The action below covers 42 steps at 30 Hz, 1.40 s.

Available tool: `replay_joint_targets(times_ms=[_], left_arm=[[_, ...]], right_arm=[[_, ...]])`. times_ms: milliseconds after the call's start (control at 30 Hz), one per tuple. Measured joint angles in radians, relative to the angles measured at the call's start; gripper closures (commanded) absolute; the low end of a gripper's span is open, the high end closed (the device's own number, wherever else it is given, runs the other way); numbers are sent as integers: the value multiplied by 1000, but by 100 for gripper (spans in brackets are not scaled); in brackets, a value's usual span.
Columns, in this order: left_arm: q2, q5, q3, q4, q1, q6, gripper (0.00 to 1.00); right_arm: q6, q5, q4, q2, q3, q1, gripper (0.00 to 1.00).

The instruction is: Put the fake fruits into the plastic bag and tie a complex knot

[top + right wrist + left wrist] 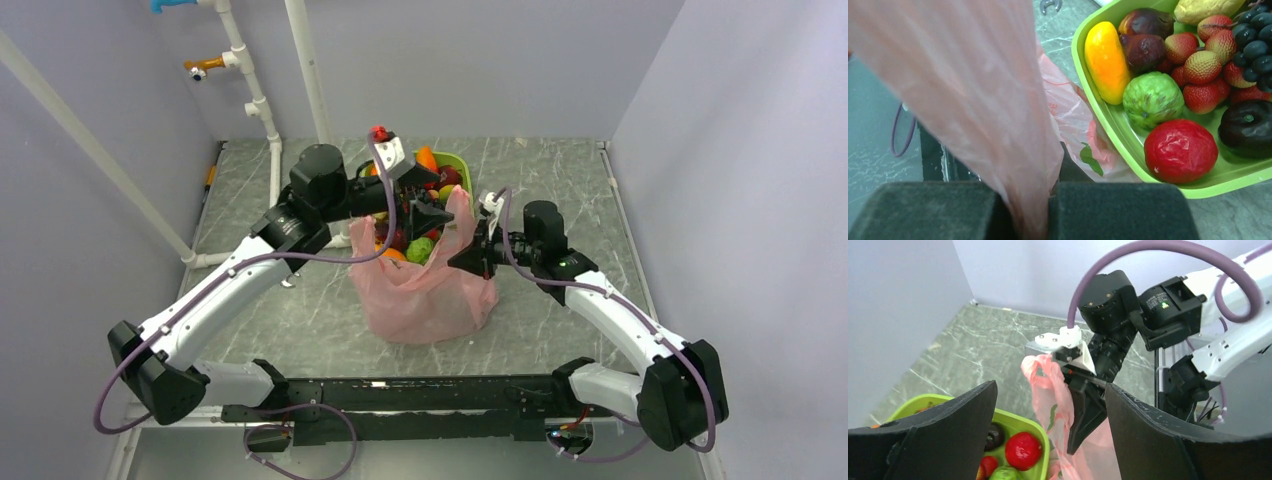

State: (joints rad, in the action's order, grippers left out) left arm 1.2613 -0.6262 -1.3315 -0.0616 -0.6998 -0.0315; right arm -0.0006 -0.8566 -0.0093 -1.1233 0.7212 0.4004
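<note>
The pink plastic bag stands open mid-table. My right gripper is shut on the bag's right upper edge; in the right wrist view the pink film runs down between its closed fingers. My left gripper hovers over the bag's mouth, open and empty. Fake fruits lie in the lime-green tray: a red one, a green one, a yellow one, strawberries and dark grapes. No knot shows.
The green tray sits right behind the bag, touching it. White pipes stand at the back left. Grey walls close the table on three sides. The arms' black base rail lies along the near edge.
</note>
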Motion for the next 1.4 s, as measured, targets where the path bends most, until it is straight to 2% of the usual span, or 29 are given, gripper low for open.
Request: replay_joint_targets(times_ms=[100, 167, 233, 300, 333, 367, 400, 433, 500, 533, 700, 800, 1067, 1200, 1300, 1400], left_arm=[[36, 53, 5, 41, -26, 81, 24], [60, 85, 14, 68, -51, 114, 40], [75, 113, 27, 89, -69, 145, 61], [89, 147, 36, 103, -82, 172, 84], [94, 159, 36, 107, -85, 183, 95], [99, 173, 36, 109, -86, 189, 100], [101, 182, 36, 109, -86, 200, 100], [103, 196, 36, 109, -86, 206, 100], [103, 215, 36, 106, -84, 223, 100], [103, 221, 36, 106, -84, 235, 100], [103, 236, 59, 127, -84, 299, 100], [103, 243, 77, 128, -84, 330, 100], [103, 247, 82, 140, -84, 394, 100], [103, 246, 82, 158, -84, 420, 100], [103, 246, 82, 163, -77, 442, 100], [103, 239, 82, 156, -55, 457, 100]], right_arm=[[-6, 52, -21, 0, 1, 29, 100], [-8, 77, -29, 0, 2, 42, 100], [-10, 98, -35, 0, 2, 49, 97], [-12, 113, -40, 2, 2, 52, 80], [-14, 121, -45, 6, 2, 53, 64], [-15, 130, -51, 12, 2, 54, 45], [-13, 147, -55, 22, 2, 54, 30], [-5, 164, -60, 33, 2, 54, 24], [24, 215, -61, 64, 2, 55, 3], [51, 241, -60, 85, 2, 55, 1], [212, 375, 0, 206, -5, 71, 0], [274, 478, 44, 225, -4, 115, 0], [333, 857, 142, 71, 5, 298, 2], [341, 998, 216, 0, -1, 343, 31], [343, 1056, 258, -30, -16, 359, 43], [327, 1076, 298, -37, -77, 371, 49]])
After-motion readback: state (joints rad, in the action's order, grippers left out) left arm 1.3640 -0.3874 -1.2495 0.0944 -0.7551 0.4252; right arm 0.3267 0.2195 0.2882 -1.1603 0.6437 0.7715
